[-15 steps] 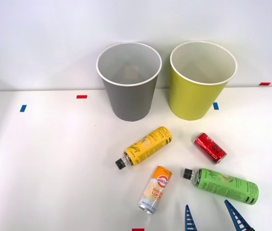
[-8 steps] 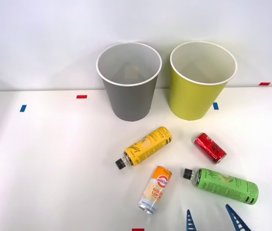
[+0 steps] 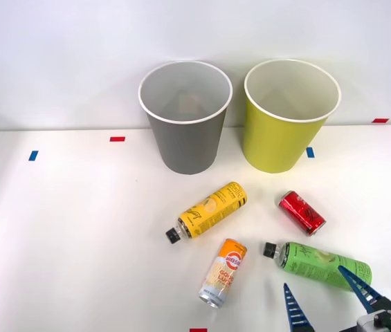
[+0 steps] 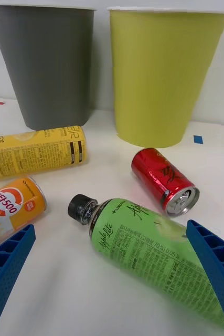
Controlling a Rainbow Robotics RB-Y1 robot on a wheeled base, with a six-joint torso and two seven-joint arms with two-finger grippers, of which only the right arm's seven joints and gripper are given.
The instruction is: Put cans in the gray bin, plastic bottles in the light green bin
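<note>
Tool (image 3: 328, 296) spread wide over the green bottle (image 3: 317, 265) lying on the surface (image 3: 77, 228) near the red can (image 3: 302, 212); light, smooth, likely to roll, so grip mid-body.

White table with tape marks

Red tape (image 3: 117, 139) and blue tape (image 3: 33, 155) mark the white table (image 3: 64, 228) before a pale wall (image 3: 57, 55).

In front view the right gripper (image 3: 325, 296) is cut off by the bottom edge, and one blue finger (image 3: 358, 286) covers the green bottle's (image 3: 316, 262) far end. In wrist view the yellow bottle (image 4: 35, 151) and orange can (image 4: 9, 207) are cut at the edge; the bottle's cap is not visible.
</note>
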